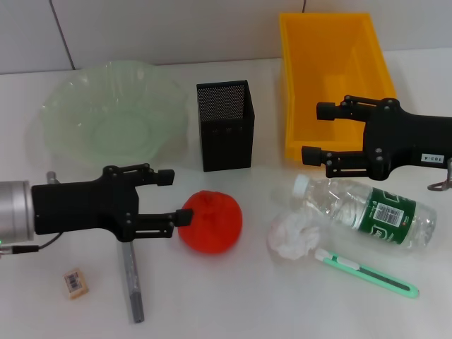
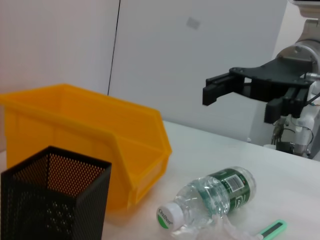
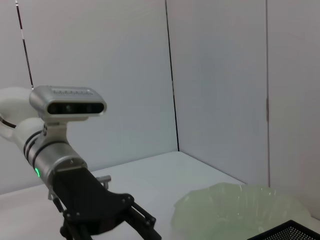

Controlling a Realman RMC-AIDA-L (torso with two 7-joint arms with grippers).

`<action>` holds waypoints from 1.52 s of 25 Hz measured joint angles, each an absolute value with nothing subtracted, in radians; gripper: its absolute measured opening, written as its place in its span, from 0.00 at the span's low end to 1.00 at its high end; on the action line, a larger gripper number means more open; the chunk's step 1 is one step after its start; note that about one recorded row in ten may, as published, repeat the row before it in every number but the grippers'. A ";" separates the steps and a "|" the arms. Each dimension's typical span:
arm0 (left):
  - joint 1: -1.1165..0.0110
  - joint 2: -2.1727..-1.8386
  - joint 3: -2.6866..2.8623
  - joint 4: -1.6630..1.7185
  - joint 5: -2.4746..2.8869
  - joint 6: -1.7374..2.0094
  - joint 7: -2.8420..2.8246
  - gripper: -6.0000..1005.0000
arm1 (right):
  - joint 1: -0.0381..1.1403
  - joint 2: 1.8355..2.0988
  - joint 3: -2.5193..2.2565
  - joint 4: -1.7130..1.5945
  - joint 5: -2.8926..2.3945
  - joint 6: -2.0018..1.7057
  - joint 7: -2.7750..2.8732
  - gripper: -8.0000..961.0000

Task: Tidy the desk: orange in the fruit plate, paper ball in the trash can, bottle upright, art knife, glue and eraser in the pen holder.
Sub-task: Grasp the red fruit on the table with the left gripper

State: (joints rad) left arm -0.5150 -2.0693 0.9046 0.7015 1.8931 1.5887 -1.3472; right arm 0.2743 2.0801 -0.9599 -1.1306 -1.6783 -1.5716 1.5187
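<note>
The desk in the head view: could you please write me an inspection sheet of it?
Surface: white desk, dry.
Job's things: orange beside left claw; paper ball, art knife, eraser, glue loose; bottle lying; fruit plate, pen holder, yellow trash can hold nothing visible.
Clutter: nothing seen.
Grippers: left claw open; right claw open over the trash can.
Cables: one by left arm.
Surroundings: white wall.
</note>
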 joint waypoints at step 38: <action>-0.619 -2.080 1.120 0.416 1.731 1.259 -1.221 0.74 | 0.274 2.080 -0.960 -1.132 -1.682 -1.569 1.518 0.82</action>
State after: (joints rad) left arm -0.6185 -2.0802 1.1198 0.4158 1.7305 1.2592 -1.2210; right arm 0.2742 2.0801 -0.9603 -1.1321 -1.6815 -1.5692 1.5185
